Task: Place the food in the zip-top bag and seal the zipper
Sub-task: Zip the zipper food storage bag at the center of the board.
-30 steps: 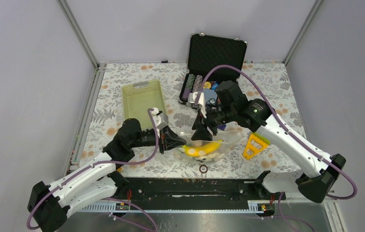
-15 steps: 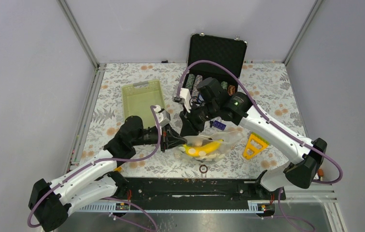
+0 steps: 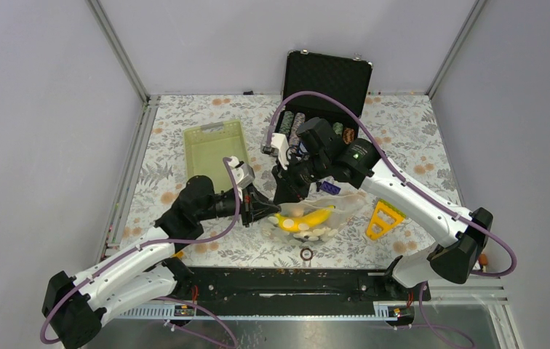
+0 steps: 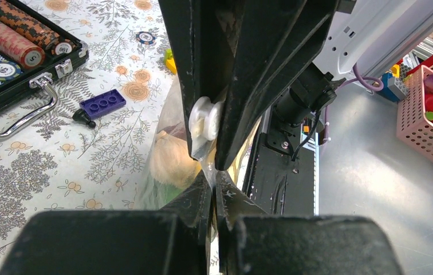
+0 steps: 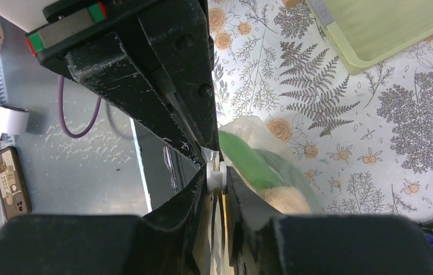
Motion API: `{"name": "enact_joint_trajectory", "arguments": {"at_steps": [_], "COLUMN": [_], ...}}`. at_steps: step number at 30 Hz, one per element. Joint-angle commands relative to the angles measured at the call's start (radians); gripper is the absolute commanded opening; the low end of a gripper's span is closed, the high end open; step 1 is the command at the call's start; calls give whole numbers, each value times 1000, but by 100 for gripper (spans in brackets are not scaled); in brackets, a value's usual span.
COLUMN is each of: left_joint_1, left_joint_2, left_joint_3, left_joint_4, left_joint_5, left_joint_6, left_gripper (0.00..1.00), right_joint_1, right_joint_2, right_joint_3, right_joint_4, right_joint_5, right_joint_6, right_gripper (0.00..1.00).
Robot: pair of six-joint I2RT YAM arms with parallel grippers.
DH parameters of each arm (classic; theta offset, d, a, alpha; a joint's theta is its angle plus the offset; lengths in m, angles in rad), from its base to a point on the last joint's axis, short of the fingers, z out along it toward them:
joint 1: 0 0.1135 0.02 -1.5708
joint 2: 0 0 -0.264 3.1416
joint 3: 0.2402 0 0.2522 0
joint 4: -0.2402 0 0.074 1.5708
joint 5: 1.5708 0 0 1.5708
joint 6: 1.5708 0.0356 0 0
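Note:
The zip-top bag point(image 3: 324, 212) lies at the table's near middle. Food shows through it: a yellow banana point(image 3: 308, 217), white bulbs, and a green piece point(image 5: 247, 161). My left gripper point(image 3: 263, 212) is shut on the bag's left end, with plastic pinched between its tips point(image 4: 214, 186). Just above those tips, my right gripper point(image 3: 284, 196) is shut on the zipper's white slider point(image 5: 216, 174), which sits squeezed between its fingertips point(image 4: 204, 117). The two grippers almost touch.
A lime-green basket point(image 3: 217, 149) lies at the back left. An open black case point(image 3: 324, 80) of poker chips stands behind the right arm. Right of the bag is a yellow triangular tool point(image 3: 383, 218), and behind the bag is a purple brick point(image 3: 329, 187). A small ring point(image 3: 306, 253) lies in front of the bag.
The right gripper swung left from over the bag's middle to its left end and closed on the white slider. The left gripper kept its pinch and barely moved.

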Motion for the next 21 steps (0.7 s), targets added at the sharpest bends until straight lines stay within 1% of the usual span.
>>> {"name": "enact_joint_trajectory", "arguments": {"at_steps": [1,2,6,15,17,19,21], "left_joint_1": [4,5,5,5,5,4,5], "left_joint_2": [-19,-16,-9,-8,-6,-6,-6], "left_joint_3": [5,7,10,12,14,15,15], "left_joint_4": [84,80,72,68,63,64,65], "left_joint_5": [-4,-2,2,-1,-3,-3,-6], "left_joint_6": [-12,-12,-11,-7,-8,-8,-10], "left_gripper": [0,0,0,0,0,0,0], "right_joint_1": [6,6,6,6,6,6,6], "right_joint_2": [-17,-18,-26,-43,-53,-57,-59], "right_joint_3": [32,36,46,46,43,40,35], "right_joint_4": [1,6,36,73,78,78,76], "right_joint_5": [-16,-20,-17,38,41,47,54], "right_joint_6": [14,20,50,115,118,117,114], "right_gripper": [24,26,29,29,27,17,9]}}
